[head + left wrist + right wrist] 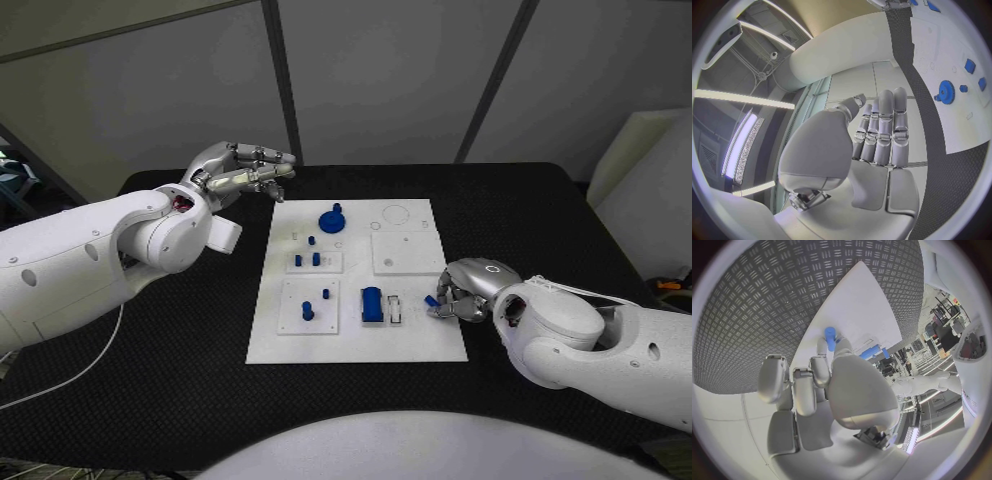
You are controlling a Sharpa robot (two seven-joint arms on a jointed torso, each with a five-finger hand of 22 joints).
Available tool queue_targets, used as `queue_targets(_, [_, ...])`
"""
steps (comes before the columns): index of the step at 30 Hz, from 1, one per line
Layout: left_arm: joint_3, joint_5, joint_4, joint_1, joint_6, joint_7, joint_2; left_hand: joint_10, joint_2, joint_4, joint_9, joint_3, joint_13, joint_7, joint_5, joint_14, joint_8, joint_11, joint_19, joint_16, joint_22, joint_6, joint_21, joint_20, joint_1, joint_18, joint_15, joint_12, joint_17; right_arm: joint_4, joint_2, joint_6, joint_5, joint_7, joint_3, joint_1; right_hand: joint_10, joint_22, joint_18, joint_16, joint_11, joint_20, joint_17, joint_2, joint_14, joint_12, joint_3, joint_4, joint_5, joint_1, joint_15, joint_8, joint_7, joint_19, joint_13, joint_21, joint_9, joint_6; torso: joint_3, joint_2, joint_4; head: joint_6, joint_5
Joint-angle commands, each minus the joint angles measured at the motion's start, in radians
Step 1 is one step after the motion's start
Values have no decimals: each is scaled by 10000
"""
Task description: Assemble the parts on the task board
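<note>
Head view has my right hand (pixel 464 290) low at the board's (pixel 411 340) right edge, pinching a small blue peg (pixel 431 300) at my fingertips; the right wrist view shows that peg (pixel 830 336) over the white plate. My left hand (pixel 238 172) hangs above the table beyond the board's far left corner, fingers nearly straight, holding nothing. A blue gear (pixel 333 220) and block (pixel 372 304) sit on the board.

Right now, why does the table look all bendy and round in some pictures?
Both wrist views use fisheye lenses, so the task board's straight edges curve there and the picture is a circle in a dark frame; the head view keeps the task board straight-edged. In the left wrist view, bright ceiling lights glare.
</note>
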Motion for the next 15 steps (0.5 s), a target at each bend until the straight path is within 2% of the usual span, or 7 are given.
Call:
queue_targets(1, [3, 17, 21, 8, 95, 109, -11, -36, -46, 24, -12, -11, -7, 10, 34, -8, 51, -1, 5, -34, -10, -62, -42, 83, -69, -126, 60, 56, -15, -148, -33, 435, 510, -501, -118, -126, -20, 32, 2, -32, -46, -44, 1394, 486, 756, 97, 634, -380, -18, 749, -113, -61, -36, -23, 399, -23, -2131, 58, 5, -21, -22, 13, 2])
queue_targets(4, [3, 17, 16, 8, 87, 107, -6, -38, -38, 27, -12, -8, -7, 11, 36, -8, 53, -1, 6, -34, -12, -63, -44, 84, -70, -126, 60, 59, -16, -36, -122, 80, 1206, -468, -116, -125, 26, 114, -19, 24, -68, -65, 1490, 460, 779, 169, 1000, -423, 12, 860, -128, -79, -58, 33, 452, 43, -2152, 150, -12, -22, -27, -5, -13])
queue_targets(9, [3, 17, 13, 7, 89, 109, 3, -41, -24, 31, -13, -2, -8, 12, 39, -8, 57, -1, 7, -34, -16, -64, -48, 84, -70, -126, 61, 62, -17, 164, -261, -558, 2122, -330, -111, -122, 110, 225, -44, 102, -87, -89, 1621, 297, 809, 280, 1568, -435, 206, 824, -143, -109, -76, 105, 531, 133, -2165, 275, 11, -7, -23, 32, 0])
queue_targets(10, [3, 17, 10, 7, 86, 109, 3, -41, -24, 31, -13, -2, -8, 12, 39, -8, 57, -1, 7, -34, -16, -64, -48, 84, -70, -126, 61, 62, -17, 210, -296, -698, 2322, -300, -110, -121, 124, 243, -47, 109, -87, -93, 1634, 216, 811, 289, 1766, -418, 239, 759, -144, -127, -77, 116, 538, 147, -2169, 302, 5, -9, -20, 30, -6])
queue_targets(11, [3, 17, 8, 7, 83, 110, 2, -41, -24, 31, -13, -2, -8, 12, 39, -8, 57, -1, 7, -34, -16, -64, -48, 84, -70, -126, 61, 62, -17, 258, -330, -834, 2514, -273, -109, -120, 140, 265, -49, 115, -90, -96, 1647, 43, 812, 290, 2194, -383, 275, 613, -144, -164, -79, 124, 541, 161, -2173, 356, -2, -11, -18, 27, -14])
queue_targets(13, [3, 17, 7, 7, 77, 111, -1, -41, -24, 31, -13, -2, -8, 12, 39, -8, 57, -1, 7, -34, -16, -64, -48, 84, -70, -126, 61, 62, -17, 363, -396, -1087, 2859, -224, -105, -117, 161, 292, -55, 131, -93, -95, 1675, -125, 818, 317, 2463, -396, 284, 520, -144, -193, -79, 138, 562, 180, -2174, 370, -9, -7, -15, 24, -22])
queue_targets(15, [3, 17, 8, 7, 69, 112, 1, -41, -24, 31, -13, -2, -8, 12, 39, -8, 57, -1, 7, -34, -16, -64, -48, 84, -70, -126, 61, 62, -17, 484, -452, -1309, 3204, -173, -99, -113, 181, 306, -56, 134, -109, -94, 1684, -380, 819, 330, 2976, -431, 303, 334, -139, -225, -84, 140, 575, 186, -2159, 412, -13, -1, -12, 30, -16])
